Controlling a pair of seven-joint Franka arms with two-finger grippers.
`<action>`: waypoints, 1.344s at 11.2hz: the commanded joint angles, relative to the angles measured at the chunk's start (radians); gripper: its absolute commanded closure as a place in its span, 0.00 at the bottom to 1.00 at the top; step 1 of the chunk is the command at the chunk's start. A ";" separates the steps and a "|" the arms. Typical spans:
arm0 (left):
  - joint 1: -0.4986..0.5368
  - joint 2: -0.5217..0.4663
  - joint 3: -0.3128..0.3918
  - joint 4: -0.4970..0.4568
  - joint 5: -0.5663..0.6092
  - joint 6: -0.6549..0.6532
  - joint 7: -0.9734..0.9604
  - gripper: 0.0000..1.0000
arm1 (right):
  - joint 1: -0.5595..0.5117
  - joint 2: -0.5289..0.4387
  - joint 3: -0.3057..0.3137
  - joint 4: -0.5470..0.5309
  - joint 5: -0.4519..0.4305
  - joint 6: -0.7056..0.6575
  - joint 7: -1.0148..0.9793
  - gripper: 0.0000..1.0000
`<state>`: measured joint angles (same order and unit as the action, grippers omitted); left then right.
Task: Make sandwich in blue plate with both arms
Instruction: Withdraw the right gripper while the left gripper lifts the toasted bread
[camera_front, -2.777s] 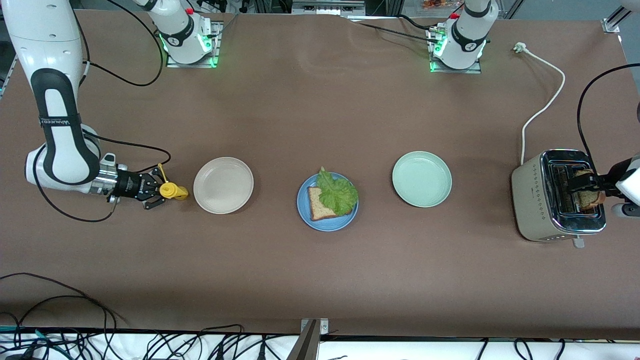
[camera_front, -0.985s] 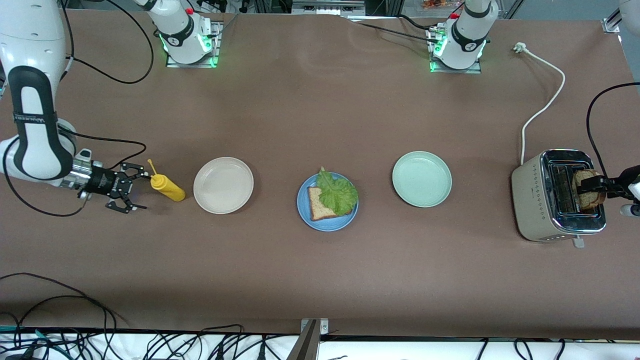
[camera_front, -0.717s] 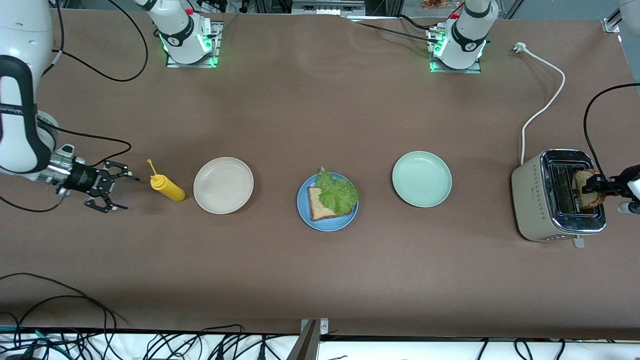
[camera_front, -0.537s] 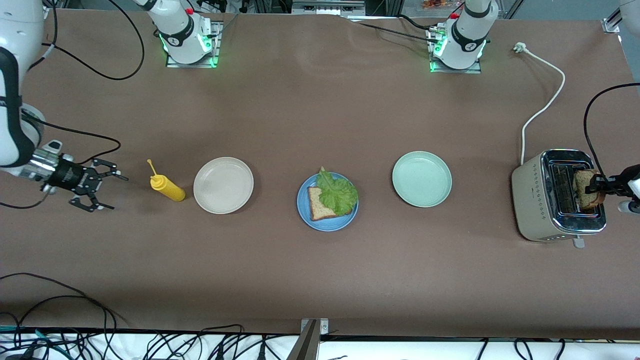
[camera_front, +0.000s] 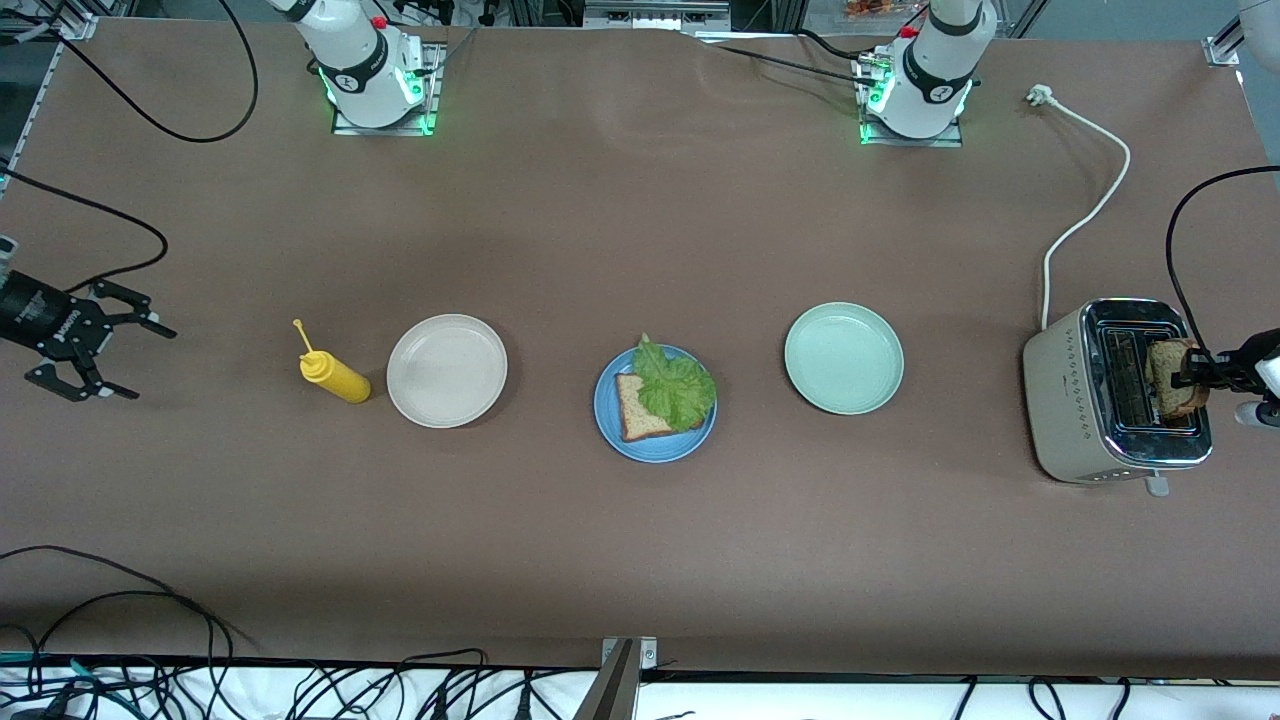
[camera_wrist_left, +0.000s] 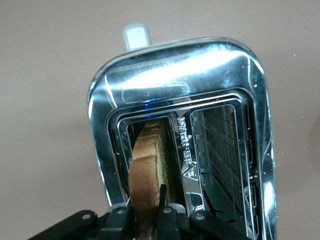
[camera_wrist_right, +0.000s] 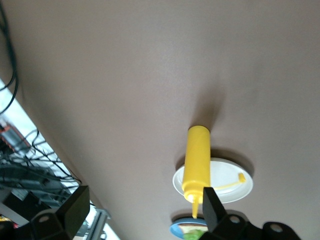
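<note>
Jaws of the left gripper (camera_wrist_left: 147, 216) are clamped on the brown toasted bread slice (camera_wrist_left: 148, 167) standing in the chrome toaster (camera_front: 1118, 390); being light and crumbly, it is best held by its crust. Right gripper (camera_front: 92, 342), spread wide and empty, is moving away from the yellow squeeze bottle (camera_front: 334, 376).

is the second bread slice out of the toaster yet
Not yet. The bread slice stands in the toaster slot, with the left gripper shut on its upper edge.
</note>
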<state>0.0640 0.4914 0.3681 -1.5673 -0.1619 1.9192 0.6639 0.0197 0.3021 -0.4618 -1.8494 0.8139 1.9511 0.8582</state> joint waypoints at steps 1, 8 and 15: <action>-0.016 -0.013 0.017 0.027 -0.008 -0.017 0.026 1.00 | -0.003 -0.119 0.092 0.016 -0.255 -0.008 0.002 0.00; -0.053 -0.045 0.015 0.105 0.013 -0.019 0.022 1.00 | -0.004 -0.216 0.356 0.097 -0.706 -0.101 -0.004 0.00; -0.056 -0.082 0.008 0.191 0.028 -0.127 0.022 1.00 | -0.004 -0.271 0.450 0.131 -0.871 -0.182 -0.323 0.00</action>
<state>0.0180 0.4362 0.3775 -1.4369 -0.1427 1.8513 0.6726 0.0277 0.0686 -0.0125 -1.7372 -0.0437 1.8439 0.7566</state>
